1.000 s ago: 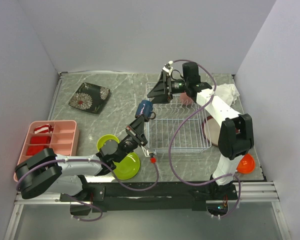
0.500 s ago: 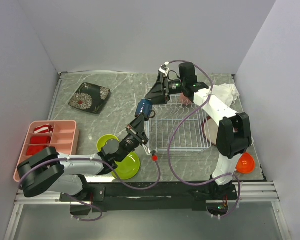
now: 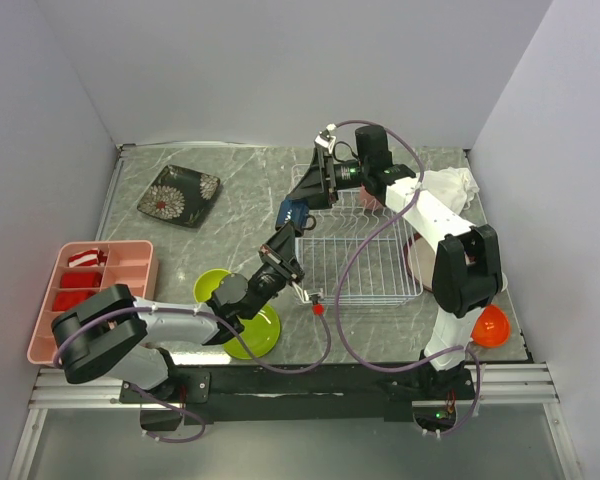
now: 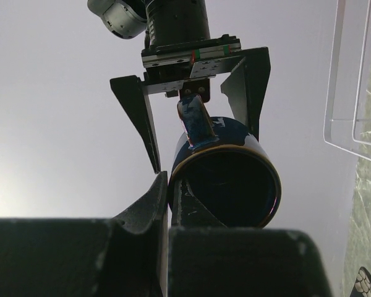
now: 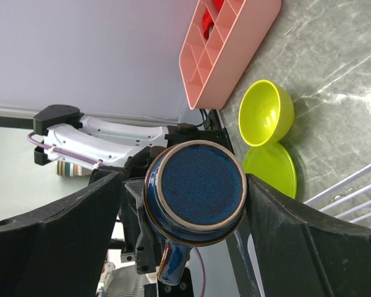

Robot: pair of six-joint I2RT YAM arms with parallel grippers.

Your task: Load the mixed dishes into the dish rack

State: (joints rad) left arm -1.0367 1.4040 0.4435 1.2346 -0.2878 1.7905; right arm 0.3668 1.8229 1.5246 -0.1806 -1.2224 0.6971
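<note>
A dark navy cup [image 3: 293, 212] hangs in the air by the far left corner of the white wire dish rack [image 3: 355, 268]. My left gripper [image 3: 286, 230] is shut on its rim [image 4: 168, 185], one finger inside the cup [image 4: 229, 176]. My right gripper [image 3: 305, 196] is open and straddles the cup's base [image 5: 201, 184]. Its right finger [image 5: 284, 235] lies against the cup's side, while its left finger [image 5: 80, 216] stands a little apart. A lime green bowl [image 3: 212, 286] and plate [image 3: 255, 333] lie on the table under my left arm.
A black floral square plate [image 3: 179, 194] lies at the far left, with a pink divided tray [image 3: 95, 290] nearer. At the right are an orange bowl [image 3: 492, 326], a brown plate [image 3: 418, 262] half behind the right arm, and a white rag [image 3: 450, 185]. A pink cup [image 3: 372, 198] sits in the rack's far end.
My right gripper has shifted slightly left at the navy cup, and its jaws have narrowed around it. The left arm has shifted slightly right, still holding the cup.
</note>
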